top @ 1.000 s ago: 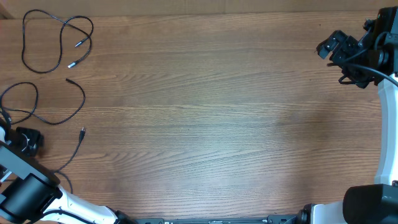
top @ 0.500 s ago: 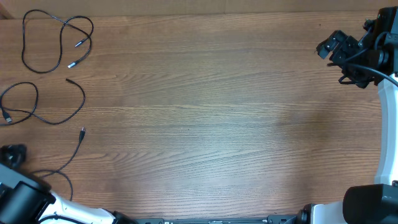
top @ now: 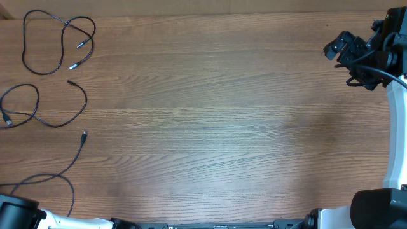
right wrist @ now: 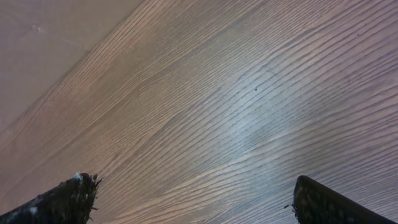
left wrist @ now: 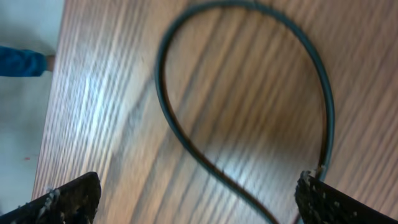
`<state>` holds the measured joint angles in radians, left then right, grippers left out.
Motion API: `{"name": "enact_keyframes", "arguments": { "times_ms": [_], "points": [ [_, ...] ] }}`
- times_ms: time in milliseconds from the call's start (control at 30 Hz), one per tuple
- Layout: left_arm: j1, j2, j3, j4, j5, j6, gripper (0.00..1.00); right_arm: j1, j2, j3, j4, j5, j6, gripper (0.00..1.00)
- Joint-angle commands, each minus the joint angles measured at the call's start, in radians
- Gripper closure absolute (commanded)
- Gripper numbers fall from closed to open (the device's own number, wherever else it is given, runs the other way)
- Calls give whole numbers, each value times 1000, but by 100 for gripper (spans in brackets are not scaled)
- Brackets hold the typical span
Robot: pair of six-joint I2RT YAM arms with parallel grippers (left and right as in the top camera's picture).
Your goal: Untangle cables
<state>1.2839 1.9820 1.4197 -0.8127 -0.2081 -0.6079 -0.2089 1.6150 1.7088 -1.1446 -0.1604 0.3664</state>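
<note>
**Both grippers released, cables strung down the table's left edge.** Your left gripper (left wrist: pixel 199 202) stands released. Its fingertips (left wrist: pixel 74 198) sit at the lower corners of the left wrist view with nothing clasped between them. On the wooden table (left wrist: pixel 93 93) below, a loop of black cable (left wrist: pixel 160 81) fills the upper middle of that frame. One strand of it runs down close to the lower-right fingertip.

Your right gripper (right wrist: pixel 199 202) is spread just as wide, with only wood grain between its fingers. From overhead it hangs at the upper right of the frame, well apart from every cord.

All three cables lie along the left edge of the overhead view, separate from one another:

- **The top cable (top: pixel 63 23)** sits in the upper left corner. It crosses itself twice and ends in two silver plug tips.
- **The middle cable (top: pixel 85 102)** lies below it. It curls into a loop at the frame's left border, then arcs right and up to a dark tip.
- **The lowest cable (top: pixel 76 158)** starts at a small plug tip and trails down toward the lower left corner. There it loops beside the left arm (top: pixel 16 213).
</note>
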Motion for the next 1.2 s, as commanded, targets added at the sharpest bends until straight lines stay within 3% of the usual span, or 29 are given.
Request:
{"name": "enact_keyframes", "arguments": {
  "times_ms": [0, 500, 633, 700, 1033, 1167],
  "points": [
    [30, 27, -6, 32, 56, -13, 0, 1, -2, 14, 6, -5, 4, 0],
    [34, 135, -9, 114, 108, 3, 2, 1, -2, 14, 6, -5, 4, 0],
    [31, 151, -10, 133, 108, 11, 33, 1, -2, 14, 6, -5, 4, 0],
    [26, 156, -10, 153, 109, 39, 42, 1, -2, 14, 6, -5, 4, 0],
    [-47, 156, -10, 236, 179, 143, 66, 1, -2, 14, 6, -5, 4, 0],
    [-105, 156, -10, 254, 202, 163, 66, 1, -2, 14, 6, -5, 4, 0]
  ]
}}
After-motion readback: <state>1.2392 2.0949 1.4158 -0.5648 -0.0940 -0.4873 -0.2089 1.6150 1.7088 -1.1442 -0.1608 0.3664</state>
